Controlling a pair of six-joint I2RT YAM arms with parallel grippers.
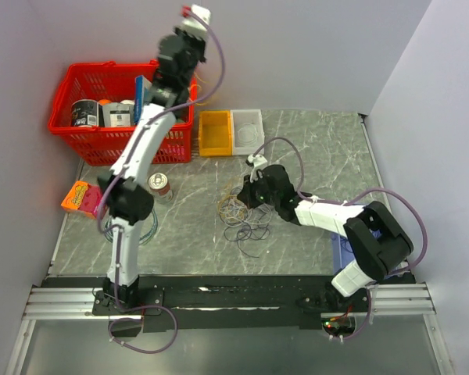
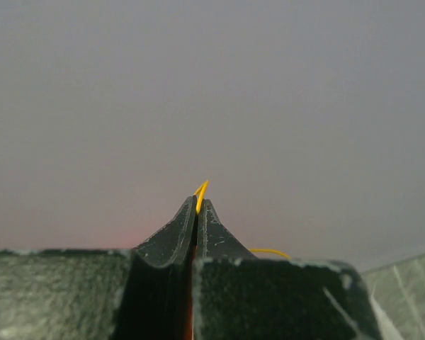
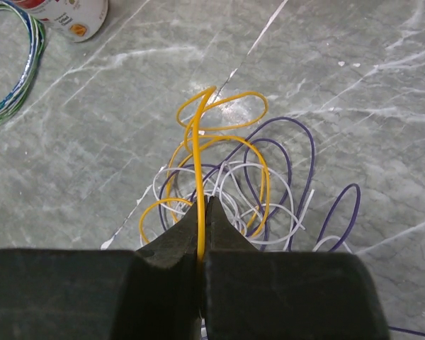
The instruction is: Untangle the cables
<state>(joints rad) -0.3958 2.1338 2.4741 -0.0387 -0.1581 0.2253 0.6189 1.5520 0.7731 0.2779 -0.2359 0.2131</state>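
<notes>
Separation of one strand, in progress: my left gripper [image 2: 198,207], raised high and seen from above over the red basket [image 1: 78,139] at the far left corner of the tabletop [image 1: 320,148], has its jaws pressed together on a short loop of the yellow cable [image 3: 199,166]. My right gripper [image 3: 202,216], low over the middle of the tabletop, pinches the same yellow cable just where it leaves the heap [image 1: 244,220]. The heap lies at mid-table, a little toward the near edge. In the right wrist view yellow loops lie over and among purple and white ones, so I judge the yellow cable only partly freed. The next move, as I read it, calls for drawing the two grips apart, the right one anchoring or sliding along the strand. It should go slowly enough that the purple and white loops slip off rather than ride along. Room is tight on the left: the basket, a can [image 1: 161,186] and a green hoop [image 1: 143,230] stand between the heap and the left edge. A yellow tray [image 1: 215,133] and a white tray [image 1: 248,129] sit at the far edge behind the heap. Bare marble toward the far right corner offers the freest ground for laying the cable down; the right edge meets a wall.
</notes>
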